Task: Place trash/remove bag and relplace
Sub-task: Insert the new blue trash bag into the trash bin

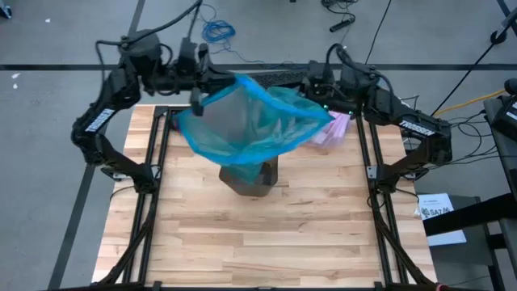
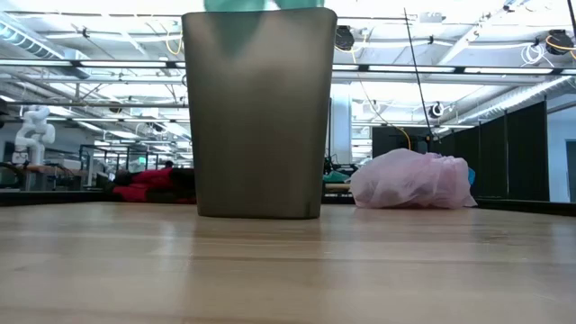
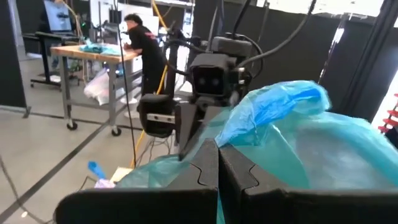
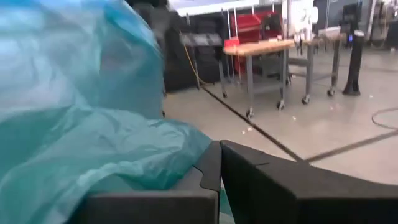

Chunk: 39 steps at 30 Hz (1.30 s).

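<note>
In the high view a teal bag hangs spread open above the table, in the upper middle of the frame, stretched between the two arms. The left gripper pinches its edge at the upper left of the bag; the right gripper pinches the opposite edge at the upper right. Both pairs of fingers are pressed together on the plastic. In the left wrist view the left gripper shows its dark fingers meeting with teal film caught between them, and the right arm's wrist faces it across the bag. In the right wrist view the right gripper is likewise closed, with the teal bag bunched against it.

Under the bag, at the centre of the high view, stands the bin, grey and upright on the wood. In the low view the bin fills the middle of the frame, and a bit of teal shows just above its rim.

The pink bag lies on the table at the upper right of the high view, just beside the right gripper and behind the bin. In the low view the pink bag sits as a full, crumpled lump to the right of the bin, apart from it. No loose trash is visible.

A person leans at a bench in the upper left of the left wrist view.
</note>
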### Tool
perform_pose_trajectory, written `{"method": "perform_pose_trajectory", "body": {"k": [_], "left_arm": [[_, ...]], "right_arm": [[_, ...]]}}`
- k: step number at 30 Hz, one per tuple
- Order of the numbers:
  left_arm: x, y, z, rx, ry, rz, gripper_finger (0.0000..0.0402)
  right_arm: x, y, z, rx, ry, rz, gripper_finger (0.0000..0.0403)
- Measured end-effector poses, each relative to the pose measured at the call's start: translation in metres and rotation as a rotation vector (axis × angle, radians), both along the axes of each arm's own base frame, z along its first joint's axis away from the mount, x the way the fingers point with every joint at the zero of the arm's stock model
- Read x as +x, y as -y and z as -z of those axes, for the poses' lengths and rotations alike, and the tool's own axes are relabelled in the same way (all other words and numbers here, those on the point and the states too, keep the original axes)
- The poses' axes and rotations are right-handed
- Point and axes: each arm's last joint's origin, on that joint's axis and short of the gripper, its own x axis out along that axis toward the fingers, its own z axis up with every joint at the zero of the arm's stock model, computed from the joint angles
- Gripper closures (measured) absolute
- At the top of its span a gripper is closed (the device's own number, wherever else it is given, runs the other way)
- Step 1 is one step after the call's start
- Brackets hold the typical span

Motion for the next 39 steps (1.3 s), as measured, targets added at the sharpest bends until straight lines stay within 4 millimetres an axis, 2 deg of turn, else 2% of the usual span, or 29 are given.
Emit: {"method": "perform_pose_trajectory", "body": {"k": [5, 8, 11, 14, 18, 21, 26, 31, 39], "left_arm": [[0.03, -0.002, 0.007, 0.009, 0.022, 0.042, 0.0402], [0.034, -0.001, 0.011, -0.001, -0.006, 0.055, 0.0402], [0.025, 0.002, 0.013, 0.013, -0.055, 0.035, 0.0402], [0.007, 0.007, 0.011, 0.024, -0.099, -0.022, 0.0402], [-0.015, 0.014, 0.007, 0.018, -0.118, -0.056, 0.0402], [-0.024, 0.017, 0.006, 0.013, -0.134, -0.077, 0.0402], [-0.026, 0.017, 0.013, -0.008, -0.206, -0.103, 0.0402], [-0.026, 0.017, 0.016, -0.016, -0.237, -0.111, 0.0402], [-0.033, 0.018, 0.015, -0.017, -0.24, -0.127, 0.0402]], "right_arm": [[-0.003, 0.0, -0.003, -0.003, 0.017, 0.0, 0.0403], [-0.001, -0.001, 0.0, 0.016, -0.002, -0.006, 0.0403], [0.005, -0.005, 0.006, 0.042, -0.033, -0.025, 0.0403], [0.017, -0.011, 0.013, 0.067, -0.055, -0.05, 0.0403], [0.036, -0.02, 0.026, 0.141, -0.083, -0.124, 0.0403], [0.054, -0.027, 0.04, 0.189, -0.123, -0.175, 0.0403], [0.077, -0.033, 0.059, 0.243, -0.164, -0.243, 0.0403], [0.1, -0.033, 0.086, 0.312, -0.261, -0.277, 0.0403], [0.113, -0.033, 0.129, 0.415, -0.506, -0.231, 0.0403]]}}
